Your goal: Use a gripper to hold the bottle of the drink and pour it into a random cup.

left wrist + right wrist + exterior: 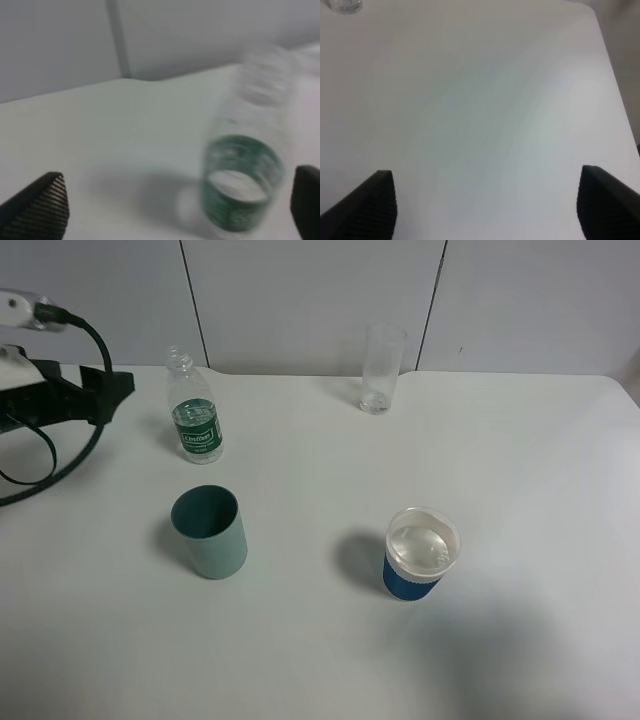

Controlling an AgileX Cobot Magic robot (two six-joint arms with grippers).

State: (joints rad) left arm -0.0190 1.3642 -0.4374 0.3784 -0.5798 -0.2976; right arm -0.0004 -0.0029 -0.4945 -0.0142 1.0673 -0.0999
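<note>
- Even, bright, diffuse overhead light, no glare on the white table (520, 460).
- Soft shadows left of cups.
- Left wrist view motion-blurred; bottle (245, 175) smeared.
- Right wrist view soft, low contrast.

Clear plastic bottle (194, 410) (glossy green label), matt white table (520, 480)

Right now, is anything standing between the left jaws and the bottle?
Nothing visible. The left gripper is open, and only bare table lies between it and the bottle. The teal cup stands nearer the camera, off that line.
</note>
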